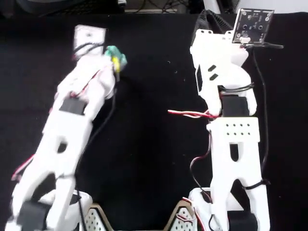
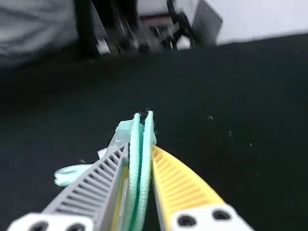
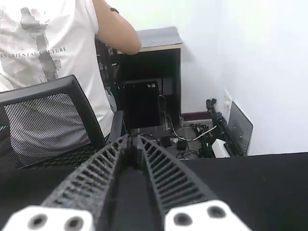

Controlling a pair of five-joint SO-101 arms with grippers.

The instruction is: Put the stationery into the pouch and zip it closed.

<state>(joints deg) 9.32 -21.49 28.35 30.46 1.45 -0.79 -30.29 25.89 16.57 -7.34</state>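
My left gripper [image 2: 139,146] has one grey and one yellow finger and is shut on a thin mint-green item [image 2: 140,126], held edge-on above the black table. A pale green loop [image 2: 67,173] hangs from the item beside the grey finger. From above, the left gripper [image 1: 115,60] sits left of centre, toward the far edge of the table, with the mint-green item [image 1: 115,51] poking out of it. My right gripper [image 3: 131,140] has black fingers, is shut on nothing, and is raised toward the room behind the table. I cannot tell whether the green item is the pouch.
A black cloth [image 1: 154,144] covers the table. The right arm [image 1: 231,130] stands upright on the right side. Behind the table are a mesh chair [image 3: 48,120], a dark cabinet [image 3: 144,101] and cables on the floor [image 3: 211,139].
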